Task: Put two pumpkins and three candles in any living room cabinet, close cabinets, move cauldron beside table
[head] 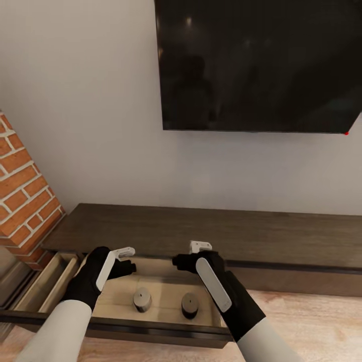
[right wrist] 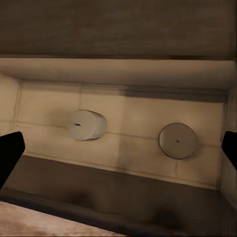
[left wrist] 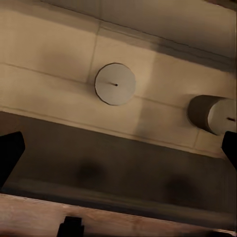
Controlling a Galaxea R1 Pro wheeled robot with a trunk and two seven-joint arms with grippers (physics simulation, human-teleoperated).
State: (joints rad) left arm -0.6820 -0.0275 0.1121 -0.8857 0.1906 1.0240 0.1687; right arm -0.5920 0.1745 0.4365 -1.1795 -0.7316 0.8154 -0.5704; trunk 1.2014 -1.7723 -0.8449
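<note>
Both hands spread wide, empty above two candles in the cabinet drawer; best withdrawn straight up, clear of wicks.

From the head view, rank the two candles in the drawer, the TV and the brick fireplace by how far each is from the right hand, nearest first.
1. Right candle, in the open drawer just below the right hand.
2. Left candle, same drawer, toward the left hand's side.
3. Brick fireplace, far left.
4. TV, on the wall above; order with the fireplace is uncertain.

Both arms reach forward side by side (black wrists, white forearms), the left gripper and right gripper empty, fingers spread wide.
</note>
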